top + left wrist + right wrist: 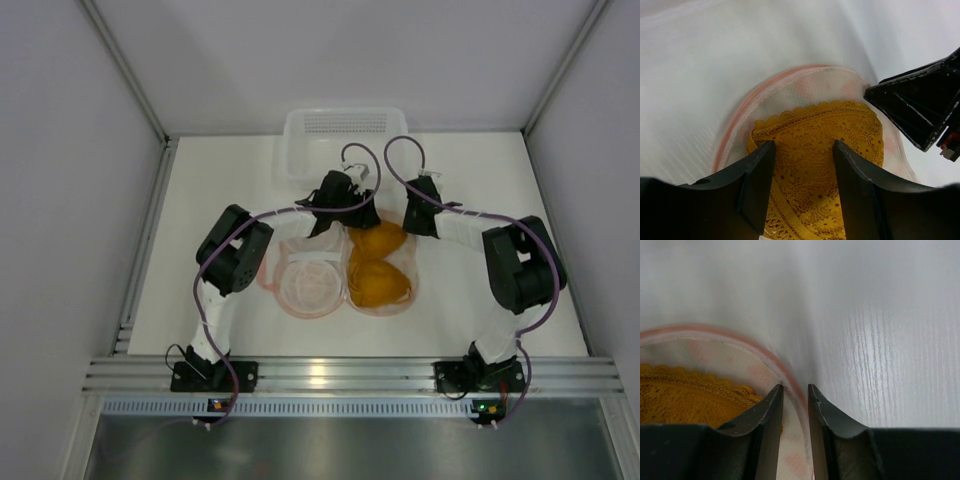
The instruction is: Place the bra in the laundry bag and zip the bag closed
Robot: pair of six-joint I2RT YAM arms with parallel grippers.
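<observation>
At mid-table the pale pink, orange-speckled clamshell laundry bag [310,287] with coral trim lies opened flat. The mustard-orange, lace-faced padded bra [378,268] sits in its right half, and the white mesh half beside it holds nothing. On my left wrist view the left gripper [804,147] has its jaws about half open, set down over the far cup with lace showing between the fingers; I see nothing clamped. On the right wrist view the right gripper [795,388] has its jaws drawn to a narrow slot with the bag's coral rim running into it; I cannot tell whether the pads actually pinch it. I judge the step in hand to be seating the bra fully inside the rim before folding the mesh half over. To do it well, I would press the cup down and inward with the left fingers so no lace overhangs the trim. The right should catch the rim only, never the lace, or the zip track will likely snag. The white slotted plastic basket [345,130] stands well apart at the far edge and needs no attention.
</observation>
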